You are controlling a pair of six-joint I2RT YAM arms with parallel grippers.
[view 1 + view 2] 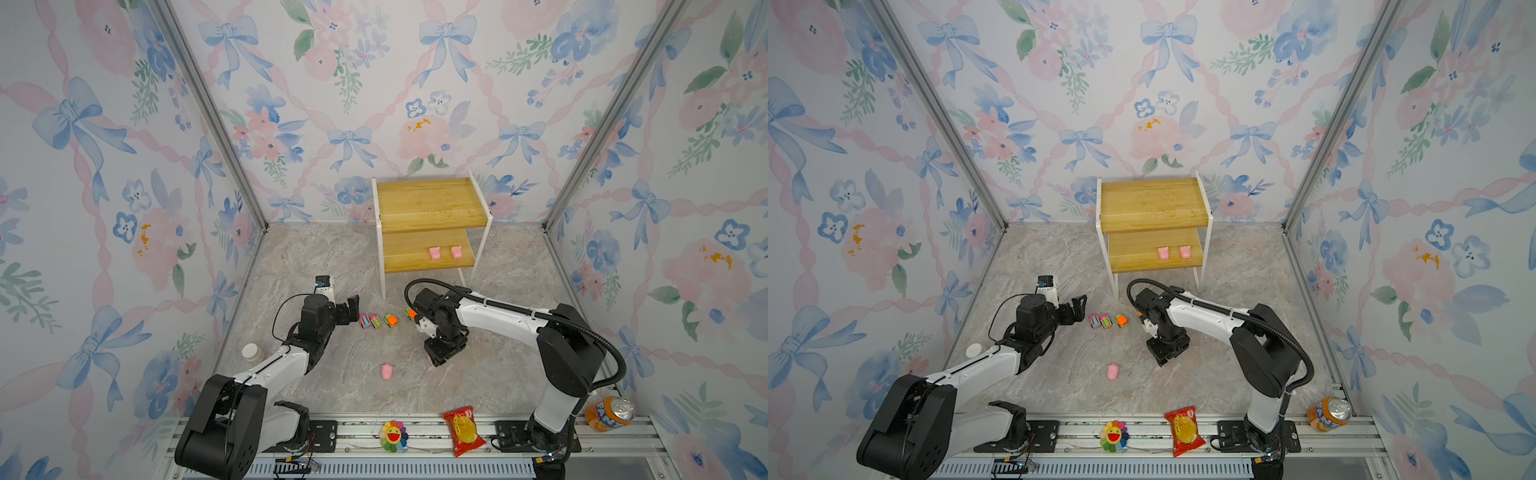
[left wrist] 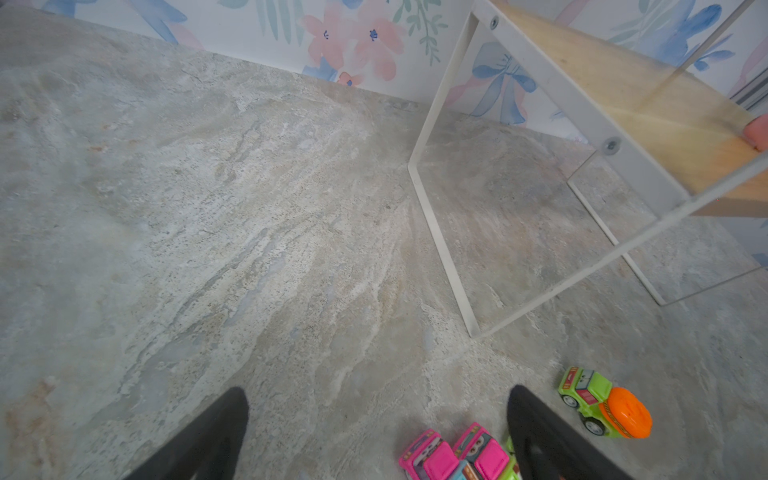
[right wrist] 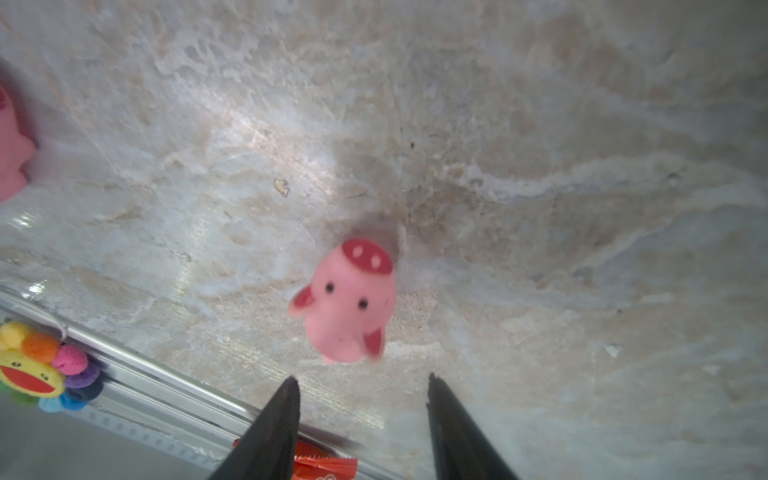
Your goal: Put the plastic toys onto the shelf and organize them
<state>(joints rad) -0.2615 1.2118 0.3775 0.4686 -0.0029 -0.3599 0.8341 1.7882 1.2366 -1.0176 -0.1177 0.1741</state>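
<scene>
The shelf [image 1: 428, 203] stands far centre; two pigs [image 1: 434, 253] sit right of middle on its lower board. My right gripper [image 3: 361, 378] hangs near, right of centre, jaws parted, holding nothing; my left gripper [image 2: 378, 390] is spread and empty beside the cars [image 1: 390, 320]. The target pig [image 3: 347, 303] lies just beyond my right fingertips; centre the jaws across its body; descend; close gently, since it looks soft.

wood shelf [image 1: 428, 203], smooth plast. pig [image 3: 349, 303]
</scene>
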